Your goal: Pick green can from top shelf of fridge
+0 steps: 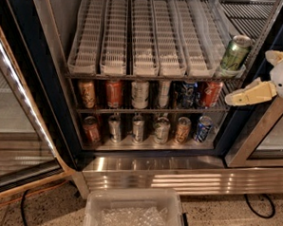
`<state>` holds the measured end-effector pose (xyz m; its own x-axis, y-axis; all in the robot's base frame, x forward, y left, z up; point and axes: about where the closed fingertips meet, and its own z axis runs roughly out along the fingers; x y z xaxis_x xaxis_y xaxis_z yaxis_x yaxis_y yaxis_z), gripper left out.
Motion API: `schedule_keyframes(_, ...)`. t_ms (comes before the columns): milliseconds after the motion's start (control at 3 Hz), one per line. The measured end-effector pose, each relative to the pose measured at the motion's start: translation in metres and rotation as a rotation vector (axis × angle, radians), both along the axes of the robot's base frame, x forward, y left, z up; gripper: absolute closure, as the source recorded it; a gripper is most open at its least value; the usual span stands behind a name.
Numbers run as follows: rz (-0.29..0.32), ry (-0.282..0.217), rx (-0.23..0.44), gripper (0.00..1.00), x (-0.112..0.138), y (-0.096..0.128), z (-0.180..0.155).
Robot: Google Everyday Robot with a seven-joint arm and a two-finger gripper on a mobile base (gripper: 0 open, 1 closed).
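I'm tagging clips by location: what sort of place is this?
Probably a shop or office break area: a glass-door display fridge, wire racks lined with drink cans, white lane trays on the top shelf. The gripper hangs open right of the green can.

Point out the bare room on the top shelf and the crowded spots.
On the top shelf the lane trays lie bare from the left wall to the green can, which stands at the right front corner. Crowded: both lower racks, lined with cans. The gripper hangs open outside, right of the green can.
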<state>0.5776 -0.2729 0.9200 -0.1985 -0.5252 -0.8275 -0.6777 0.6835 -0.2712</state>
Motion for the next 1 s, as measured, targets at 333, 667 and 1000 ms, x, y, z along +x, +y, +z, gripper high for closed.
schedule_keyframes(333, 0.000, 0.000, 0.000, 0.09, 0.0000, 0.0000, 0.0000)
schedule_keyframes(667, -0.017, -0.013, 0.009, 0.05, 0.0024, -0.0011, -0.0033)
schedule_keyframes(1000, -0.041, -0.045, 0.044, 0.01, 0.0083, 0.0000, -0.0093)
